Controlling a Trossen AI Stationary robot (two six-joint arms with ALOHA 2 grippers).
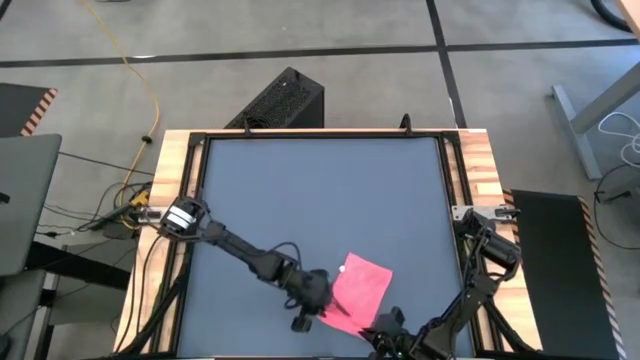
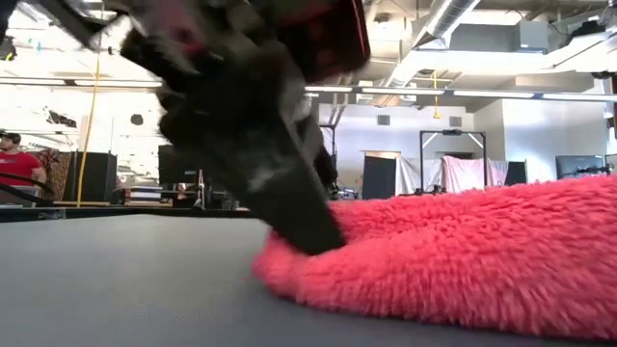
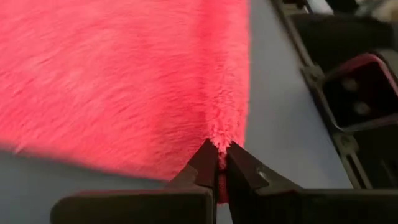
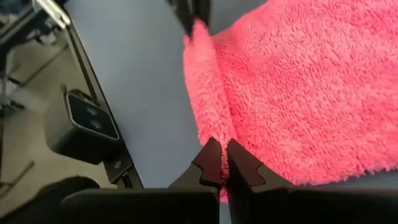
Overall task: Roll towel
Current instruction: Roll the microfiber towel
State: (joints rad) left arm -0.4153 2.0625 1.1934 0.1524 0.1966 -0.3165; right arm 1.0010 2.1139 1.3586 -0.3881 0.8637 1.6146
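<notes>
The bright pink towel (image 1: 362,283) lies spread on the dark grey tabletop (image 1: 300,200), near the table's near edge and right of the middle. My left gripper (image 1: 325,303) is shut on the towel's near left corner. My right gripper (image 1: 383,320) is shut on its near right corner. In the low view the left gripper's dark fingers (image 2: 308,226) come down onto the towel's left end (image 2: 289,255). In the right wrist view the left gripper's fingers (image 4: 189,15) show at the far end of the same edge. My left gripper pinches the towel's near left corner (image 3: 219,142) between its two fingertips. The fingers slant down onto it from the table's left. The corner stays at table level, and the rest of the towel lies flat beyond it. My right gripper pinches the towel's near right corner (image 4: 219,134) between its two fingertips, coming low from the table's near right. The towel's near edge (image 4: 202,81) runs from there as a slightly raised ridge to the other gripper. The rest lies on the table.
A wooden rim (image 1: 480,180) frames the tabletop. A black box (image 1: 280,100) stands on the floor beyond the far edge. Bare tabletop stretches from the towel to the far edge. A person in a red shirt (image 2: 14,166) stands far off in the room.
</notes>
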